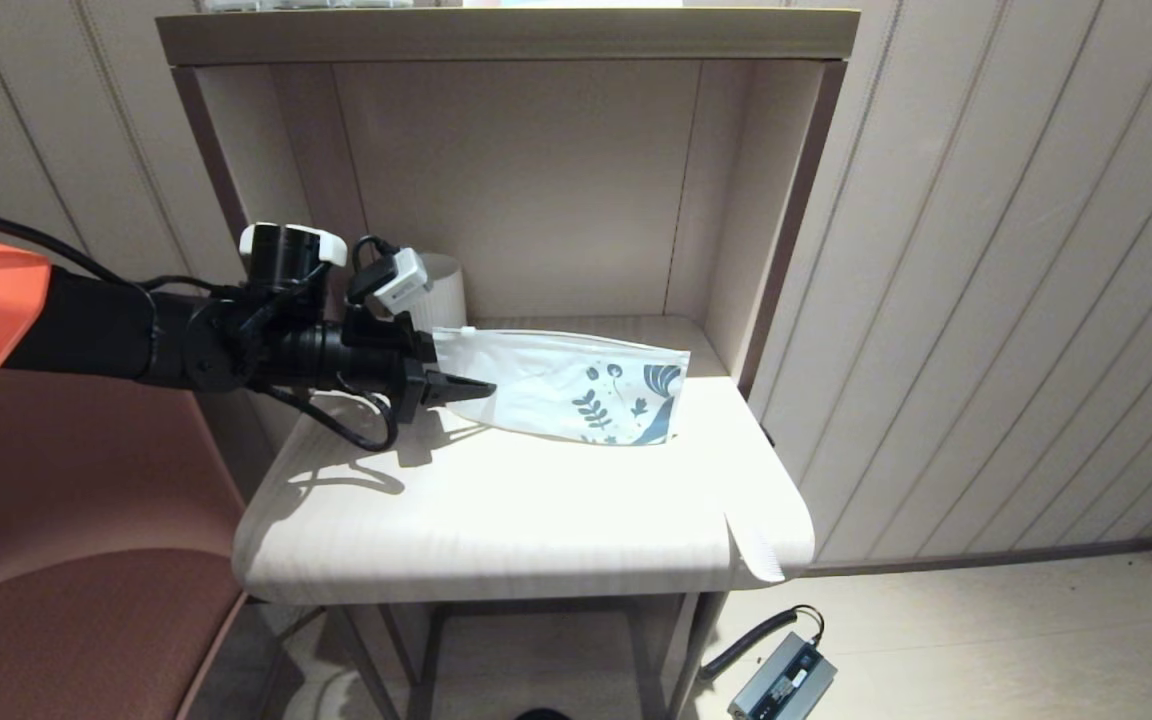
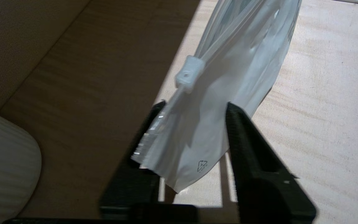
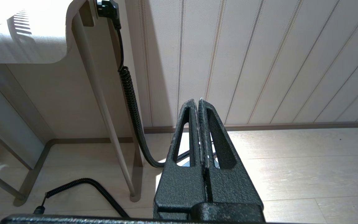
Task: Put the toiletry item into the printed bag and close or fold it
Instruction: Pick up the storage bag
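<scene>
The printed bag (image 1: 576,385) lies across the back of the small table (image 1: 496,500), its leaf print at the right end. Its plain left end stands up on edge with the zip slider (image 2: 190,73) on top. My left gripper (image 1: 481,385) is at that end, open, and the pouch's corner (image 2: 194,140) sits loosely between its fingers (image 2: 244,140). The white comb (image 1: 756,550) lies at the table's front right corner, overhanging the edge; its teeth (image 3: 19,23) show in the right wrist view. My right gripper (image 3: 199,101) hangs shut and empty, low beside the table, out of the head view.
A white ribbed mug (image 1: 441,290) stands behind the left gripper against the niche's back wall. Side panels and a shelf (image 1: 506,35) enclose the back of the table. A power brick (image 1: 781,680) and coiled cable (image 3: 129,93) are down by the table's legs.
</scene>
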